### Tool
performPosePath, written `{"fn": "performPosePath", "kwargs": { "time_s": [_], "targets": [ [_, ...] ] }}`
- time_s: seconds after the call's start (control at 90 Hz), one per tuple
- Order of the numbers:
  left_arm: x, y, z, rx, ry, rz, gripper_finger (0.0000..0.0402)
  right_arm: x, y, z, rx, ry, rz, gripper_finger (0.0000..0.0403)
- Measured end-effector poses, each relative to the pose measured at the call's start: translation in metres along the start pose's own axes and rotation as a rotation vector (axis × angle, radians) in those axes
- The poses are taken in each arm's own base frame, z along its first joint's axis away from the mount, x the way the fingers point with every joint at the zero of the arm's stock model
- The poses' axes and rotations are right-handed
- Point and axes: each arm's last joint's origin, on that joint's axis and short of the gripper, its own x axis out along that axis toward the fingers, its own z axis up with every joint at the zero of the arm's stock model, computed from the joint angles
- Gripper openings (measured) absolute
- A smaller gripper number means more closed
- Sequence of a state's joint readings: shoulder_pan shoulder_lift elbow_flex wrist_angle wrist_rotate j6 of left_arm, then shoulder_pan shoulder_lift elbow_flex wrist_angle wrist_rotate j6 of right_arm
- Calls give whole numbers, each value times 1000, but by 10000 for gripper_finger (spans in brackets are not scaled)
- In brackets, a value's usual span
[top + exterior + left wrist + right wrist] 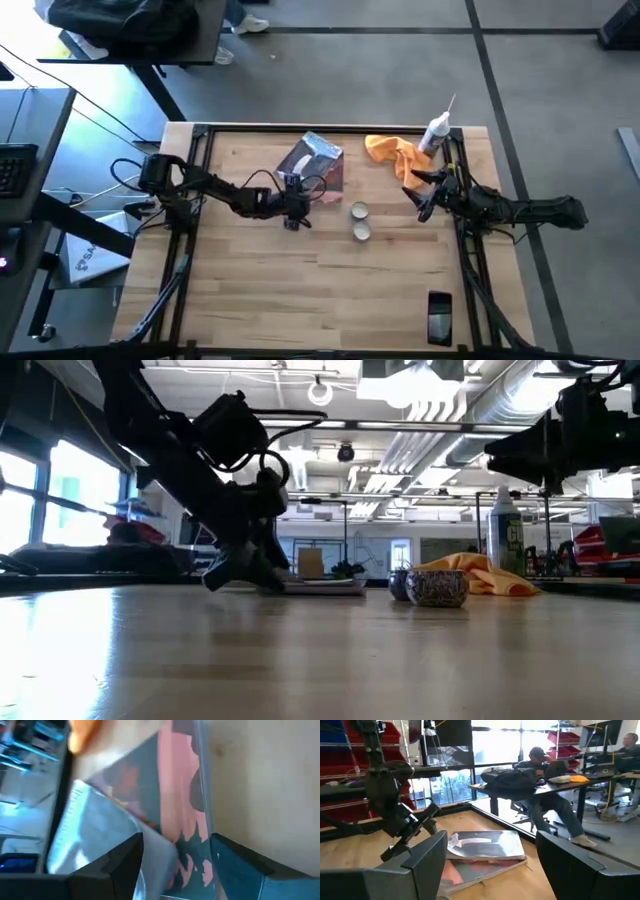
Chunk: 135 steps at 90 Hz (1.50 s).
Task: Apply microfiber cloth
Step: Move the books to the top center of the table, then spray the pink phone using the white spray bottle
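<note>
Left gripper [293,222], fingers spread, low at the near edge of the packet [315,165], poised to pinch it. Right gripper [424,200], fingers apart, raised and waiting at 3 o'clock. Cloth [392,153] heaped at 1 o'clock beside bottle [435,130], ungrasped.
</note>
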<state>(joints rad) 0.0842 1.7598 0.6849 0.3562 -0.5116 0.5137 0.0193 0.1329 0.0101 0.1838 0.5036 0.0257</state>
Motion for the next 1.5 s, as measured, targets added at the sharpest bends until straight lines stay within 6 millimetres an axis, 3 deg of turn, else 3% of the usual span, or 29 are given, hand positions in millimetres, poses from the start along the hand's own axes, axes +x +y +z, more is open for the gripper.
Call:
{"fn": "performPosePath", "kwargs": {
  "time_s": [0.1, 0.211, 0.411, 0.589, 0.756, 0.856, 1.122, 1.289, 1.389, 1.5],
  "targets": [
    [0, 10, 1, -38, -12, 38, 211, 0, 1, 0, 7, -4, 24, 271],
    [-7, 9, 7, -32, -53, 5, 211, 0, 2, 2, 27, -14, 50, 271],
    [-35, 10, 37, -61, -345, -130, 211, 0, 2, 1, 52, -11, 66, 271],
    [-32, 43, 65, -179, -536, -114, 211, 1, 4, 4, 82, -34, 123, 271],
    [-2, 80, 84, -307, -589, -155, 211, 4, 6, 13, 159, -115, 131, 271],
    [26, 98, 91, -380, -573, -188, 211, 6, 7, 17, 194, -156, 131, 271],
    [102, 138, 111, -469, -417, -229, 211, 15, 12, 12, 198, -112, 125, 271],
    [138, 161, 117, -544, -346, -218, 211, 19, 13, 6, 172, -67, 70, 271],
    [157, 167, 117, -621, -312, -230, 211, 20, 12, 5, 166, -61, 49, 271],
    [178, 157, 117, -699, -283, -294, 211, 20, 13, 5, 164, -59, 49, 271]
  ]
}}
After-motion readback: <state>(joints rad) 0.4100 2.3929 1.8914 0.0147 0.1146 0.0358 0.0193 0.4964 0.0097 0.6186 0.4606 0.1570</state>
